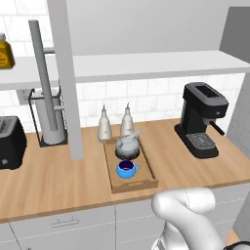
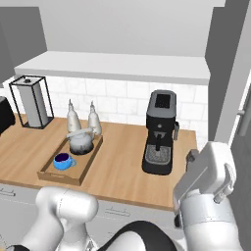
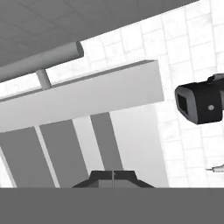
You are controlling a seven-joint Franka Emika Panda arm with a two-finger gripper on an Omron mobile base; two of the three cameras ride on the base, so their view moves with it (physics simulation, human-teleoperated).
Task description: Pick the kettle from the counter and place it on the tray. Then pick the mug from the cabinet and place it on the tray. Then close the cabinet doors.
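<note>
On the tray (image 1: 146, 184), kettle (image 1: 127, 146), mug (image 1: 126, 169), gripper (image 3: 113, 176) shut

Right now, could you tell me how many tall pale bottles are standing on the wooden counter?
2: one tall pale bottle and a second stand side by side behind the rectangular wooden tray, near the tiled wall. None seems hidden.

Toaster (image 1: 10, 142): cut by left edge. Amber jar (image 1: 5, 53): cut likewise. Cabinet door (image 1: 66, 78): bottom cropped. Coffee machine (image 3: 202, 103): fully in frame.
</note>
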